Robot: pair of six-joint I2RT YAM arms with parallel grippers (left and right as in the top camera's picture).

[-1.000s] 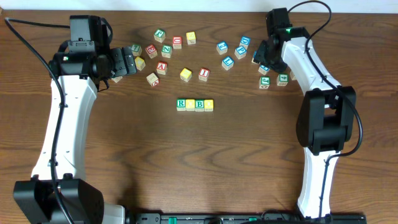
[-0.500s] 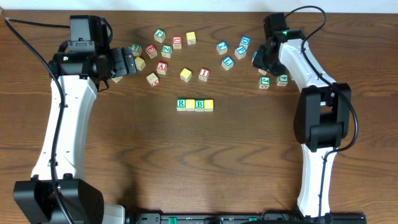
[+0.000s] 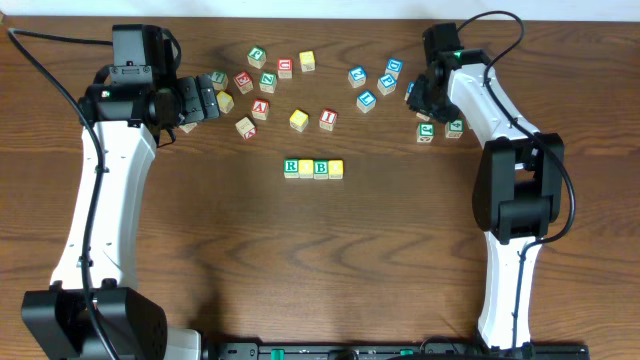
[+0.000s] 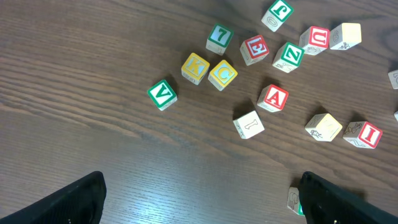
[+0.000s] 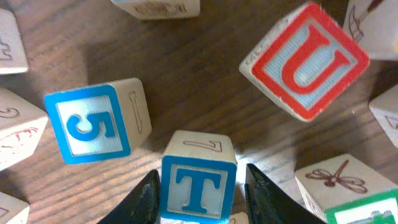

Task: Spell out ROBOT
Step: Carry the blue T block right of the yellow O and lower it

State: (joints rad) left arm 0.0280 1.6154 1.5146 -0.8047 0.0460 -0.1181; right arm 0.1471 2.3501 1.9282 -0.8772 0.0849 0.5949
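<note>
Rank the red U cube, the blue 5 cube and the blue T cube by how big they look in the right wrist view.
1. red U cube, clearly the largest.
2. blue 5 cube and blue T cube look about alike, so these two are not ranked.

The blue T cube (image 5: 198,185) sits between the fingers of the right tool (image 5: 199,205), with a blue 5 cube (image 5: 93,124) up-left of it and a red U cube (image 5: 305,59) up-right.

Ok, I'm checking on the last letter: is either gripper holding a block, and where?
Cannot tell: the right gripper flanks the blue T block on two opposite sides, contact unclear. The left gripper is open and empty.
</note>
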